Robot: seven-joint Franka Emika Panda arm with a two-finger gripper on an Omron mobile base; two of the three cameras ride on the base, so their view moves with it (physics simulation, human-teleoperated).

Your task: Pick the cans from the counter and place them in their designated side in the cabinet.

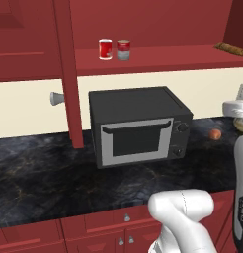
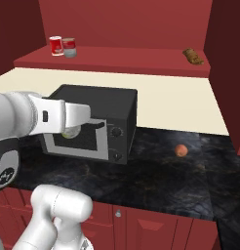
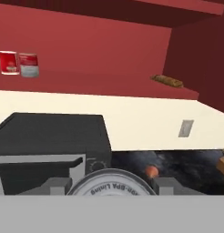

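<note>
Above the counter's [image 1: 54,168] front edge, the gripper [image 3: 112,184] clasped a can [image 3: 111,186]; carrying underway, next lifting toward the cabinet [image 1: 158,57] shelf.

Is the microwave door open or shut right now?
Shut. The microwave door sits flush with its front face, handle bar across the top and window flat, with no gap along any edge in either base view.

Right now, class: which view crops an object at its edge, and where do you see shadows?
Hand view: the microwave is cut off by the left edge. Left base view: the microwave casts no clear shadow on the counter; nothing is blurred.
</note>
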